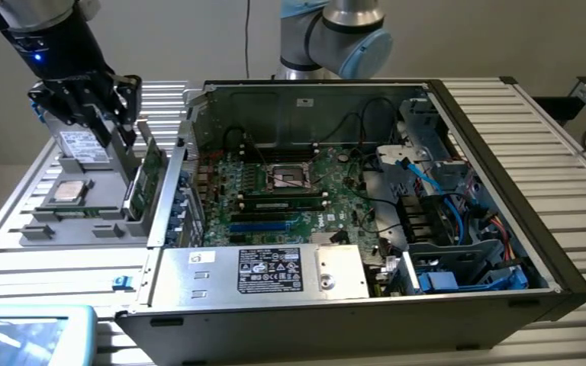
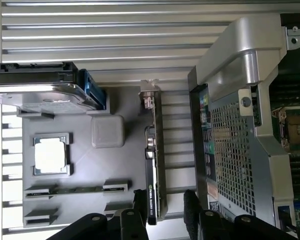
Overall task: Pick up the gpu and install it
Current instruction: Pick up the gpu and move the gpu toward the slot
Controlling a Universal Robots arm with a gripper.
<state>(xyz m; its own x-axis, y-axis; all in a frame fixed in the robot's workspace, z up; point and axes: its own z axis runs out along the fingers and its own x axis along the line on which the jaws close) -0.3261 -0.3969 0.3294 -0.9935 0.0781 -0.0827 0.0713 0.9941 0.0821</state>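
1. Right, the pick-up is the step in hand, as I judge it, and nothing is installed yet. My claw (image 2: 165,202) is partly open and holds nothing.
2. My two fingers (image 2: 190,212) straddle one end of the gpu (image 2: 155,160), one on each face. One sits just beside the cooler side and the other stands a little apart from the bare side. I cannot tell whether the nearer one touches.
3. The gpu stands upright on its edge in the grey holder (image 2: 90,170), with its silver bracket at the end away from me. In the exterior view my claw (image 1: 94,114) hangs above the gpu (image 1: 149,179).
4. By my reckoning, the grasp calls for jaws square to the card's faces and low enough to bite on board, not cooler. The lift then has to go straight up out of the slot.
5. Further out, the holder also carries a hard drive (image 2: 45,95) and a processor (image 2: 51,155).
6. Beside the holder on the slatted bench (image 1: 28,259) lies the open computer case (image 1: 375,305), its motherboard (image 1: 293,183) exposed.
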